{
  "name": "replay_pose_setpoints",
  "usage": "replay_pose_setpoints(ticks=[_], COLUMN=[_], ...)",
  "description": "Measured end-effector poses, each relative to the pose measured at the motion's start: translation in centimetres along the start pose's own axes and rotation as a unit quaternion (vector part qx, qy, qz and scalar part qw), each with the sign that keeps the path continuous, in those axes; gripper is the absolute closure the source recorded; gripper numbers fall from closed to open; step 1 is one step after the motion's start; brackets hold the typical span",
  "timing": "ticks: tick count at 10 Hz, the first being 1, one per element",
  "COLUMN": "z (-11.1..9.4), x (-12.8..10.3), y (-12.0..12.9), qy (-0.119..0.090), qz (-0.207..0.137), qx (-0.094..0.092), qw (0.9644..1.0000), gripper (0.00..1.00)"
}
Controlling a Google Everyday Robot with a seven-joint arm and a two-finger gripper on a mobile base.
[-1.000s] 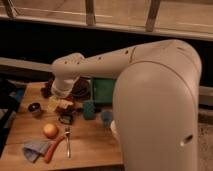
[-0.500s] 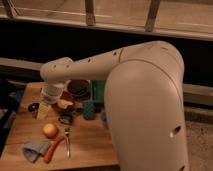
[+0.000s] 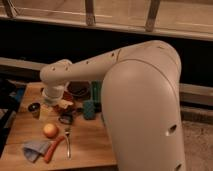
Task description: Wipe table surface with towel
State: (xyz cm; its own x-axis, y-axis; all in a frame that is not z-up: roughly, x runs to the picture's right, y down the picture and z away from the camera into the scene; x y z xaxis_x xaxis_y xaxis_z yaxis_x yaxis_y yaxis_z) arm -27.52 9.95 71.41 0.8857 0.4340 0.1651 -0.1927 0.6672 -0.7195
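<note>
A crumpled blue-grey towel [image 3: 34, 149] lies at the front left corner of the wooden table [image 3: 87, 145]. My white arm reaches from the right across the back of the table. Its wrist hangs over the left part, and the gripper [image 3: 48, 106] points down there, between a small dark cup [image 3: 34, 108] and a yellow item [image 3: 65, 104]. The gripper is well behind the towel and apart from it.
An orange fruit [image 3: 50, 130] sits behind the towel. A red-handled tool [image 3: 54, 148] and a fork [image 3: 67, 142] lie beside it. A black ring-shaped object [image 3: 65, 118], a green can [image 3: 89, 109], a dark bowl [image 3: 79, 90] and a green box [image 3: 96, 92] stand further back.
The arm has swung further to the left over the back of the table, carrying the wrist and gripper towards the small dark cup. The towel and other objects have not moved.
</note>
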Motion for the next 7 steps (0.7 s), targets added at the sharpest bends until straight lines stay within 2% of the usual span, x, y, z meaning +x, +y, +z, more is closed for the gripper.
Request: replay_pose_setpoints(ticks=[3, 5, 7], z=[3.0, 5.1, 6.5], x=[-0.6, -1.9, -2.6], y=[1.5, 2.8, 3.5], qy=[-0.013, -0.022, -0.026], qz=[-0.009, -0.026, -0.037], qx=[-0.021, -0.041, -0.054], qw=[0.9996, 0.9985, 0.9975], gripper=[0.20, 0.20, 0.20])
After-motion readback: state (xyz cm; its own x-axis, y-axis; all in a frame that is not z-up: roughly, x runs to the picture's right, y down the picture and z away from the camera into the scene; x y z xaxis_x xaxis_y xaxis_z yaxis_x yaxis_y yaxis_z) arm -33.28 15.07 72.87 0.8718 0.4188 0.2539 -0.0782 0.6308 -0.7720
